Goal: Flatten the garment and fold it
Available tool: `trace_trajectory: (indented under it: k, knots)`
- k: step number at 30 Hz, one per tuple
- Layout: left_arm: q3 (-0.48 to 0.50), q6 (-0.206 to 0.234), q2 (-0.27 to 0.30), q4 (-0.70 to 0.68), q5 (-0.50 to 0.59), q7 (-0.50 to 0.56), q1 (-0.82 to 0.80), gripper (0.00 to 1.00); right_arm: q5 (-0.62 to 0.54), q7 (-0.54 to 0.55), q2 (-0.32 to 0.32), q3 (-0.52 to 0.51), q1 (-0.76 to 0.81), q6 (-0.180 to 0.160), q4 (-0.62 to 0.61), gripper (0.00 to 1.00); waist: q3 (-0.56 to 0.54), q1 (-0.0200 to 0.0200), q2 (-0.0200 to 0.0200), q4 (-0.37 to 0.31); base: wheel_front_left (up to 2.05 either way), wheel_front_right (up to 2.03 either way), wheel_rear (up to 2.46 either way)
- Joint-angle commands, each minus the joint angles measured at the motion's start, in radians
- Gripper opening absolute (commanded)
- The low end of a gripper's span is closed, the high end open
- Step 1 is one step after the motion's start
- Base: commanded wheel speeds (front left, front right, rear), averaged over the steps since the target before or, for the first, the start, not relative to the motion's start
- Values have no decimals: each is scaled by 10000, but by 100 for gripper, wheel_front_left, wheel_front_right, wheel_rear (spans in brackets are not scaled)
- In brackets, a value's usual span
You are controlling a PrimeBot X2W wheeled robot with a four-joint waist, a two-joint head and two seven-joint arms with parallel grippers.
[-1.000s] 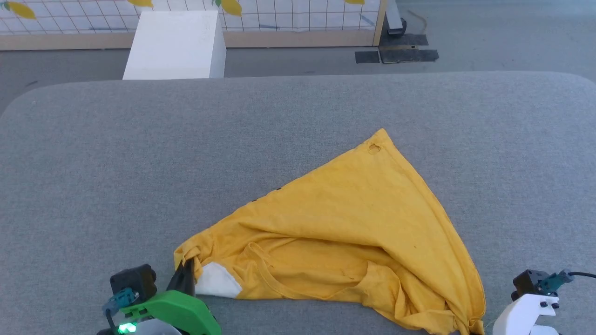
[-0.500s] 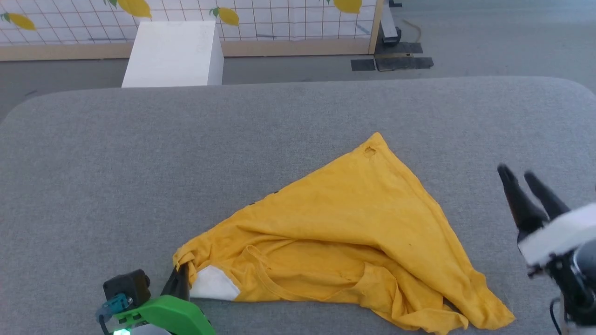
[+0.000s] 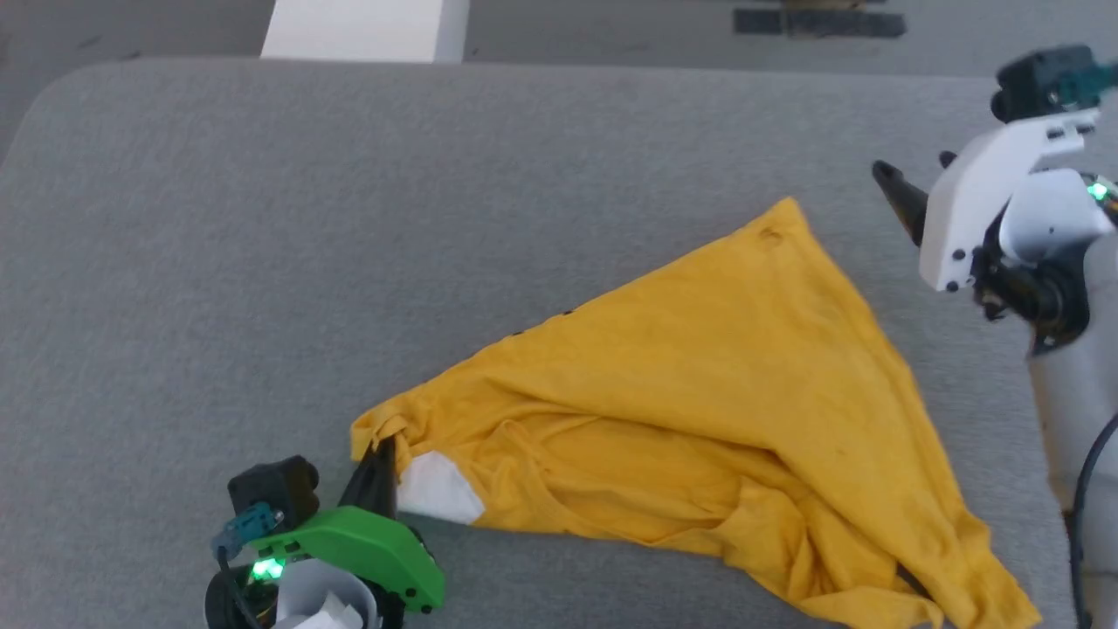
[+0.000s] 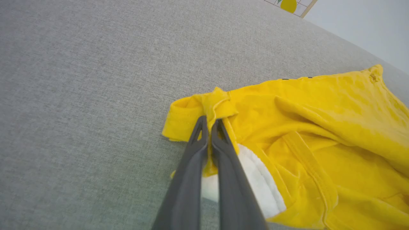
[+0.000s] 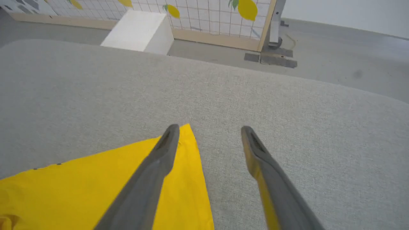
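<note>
The left tool [image 4: 209, 123] is pinched shut on a bunched corner of the garment [image 4: 319, 111], its two dark fingers pressed together with yellow cloth squeezed between them. A white patch [image 4: 255, 188] of the print lies just beside and under those fingers. From that grip the mustard-yellow garment spreads away to the tool's right as a rumpled triangle on the grey surface [image 3: 262, 218], with the neckline ribbing just past the fingers. The right tool [image 5: 207, 127] stands wide open and holds nothing. It is near the garment's far pointed corner; in its wrist view one finger overlaps the yellow tip and the other lies over bare grey surface. Beyond this tool, past the surface's far edge, stand a white box [image 5: 140, 30] and a gridded panel [image 5: 207, 16] printed with lemons
</note>
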Motion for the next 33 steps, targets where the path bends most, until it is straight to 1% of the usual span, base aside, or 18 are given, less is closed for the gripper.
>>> trace_trajectory:
  k: [1, 4, 9, 10, 13, 19, 20, 21, 22, 25, 28, 33]
  knots:
    - [-42, -85, -89, 62, 101, -101, -210, 0, -413, 683, -215, 285, -421, 35, 329, 100, 1056, 0, 0, 1031, 0, 0, 0]
    - [-86, -181, -230, 218, 64, -223, -412, 0, -903, 1685, -510, 912, -1144, 35, 754, 100, 1463, 0, 0, 1381, 0, 0, 0]
    - [-136, -326, -411, 472, 5, -422, -642, 0, -845, 2823, -753, 1868, -1660, 35, 1096, 100, 1948, 0, 0, 1712, 0, 0, 0]
    - [-158, -386, -480, 572, -15, -503, -738, 0, -770, 3124, -892, 2187, -1723, 35, 1172, 100, 2105, 0, 0, 1796, 0, 0, 0]
    - [-177, -507, -617, 730, -105, -632, -867, 0, -727, 3452, -1179, 2694, -1695, 35, 1261, 100, 2284, 0, 0, 1885, 0, 0, 0]
    - [-175, -641, -691, 1054, -190, -828, -918, 0, -313, 3936, -1479, 3005, -1438, 35, 1484, 100, 2365, 0, 0, 1869, 0, 0, 0]
    - [-164, -643, -684, 1095, -198, -844, -913, 0, -211, 4008, -1487, 3015, -1414, 35, 1489, 38, 2338, 0, 0, 1838, 0, 0, 0]
    - [-151, -650, -666, 1137, -203, -855, -922, 0, -85, 4016, -1484, 2999, -1401, 35, 1456, 29, 2288, 0, 0, 1789, 0, 0, 0]
    - [-145, -658, -648, 1164, -202, -860, -941, 0, 11, 4026, -1490, 2991, -1386, 35, 1419, 0, 2234, 0, 0, 1752, 0, 0, 0]
    - [-123, -696, -563, 1241, -191, -868, -1013, 0, 413, 3631, -1438, 2657, -1315, 35, 1197, 0, 1854, 0, 0, 1580, 0, 0, 0]
    - [-119, -720, -451, 1314, -177, -833, -1012, 0, 699, 2850, -1409, 2360, -1071, 35, 779, 0, 1316, 0, 0, 1355, 0, 0, 0]
    - [-71, -699, -275, 1372, -238, -758, -784, 0, 1542, 1515, -1394, 1505, 240, 35, -490, 0, 124, 0, 0, 848, 0, 0, 0]
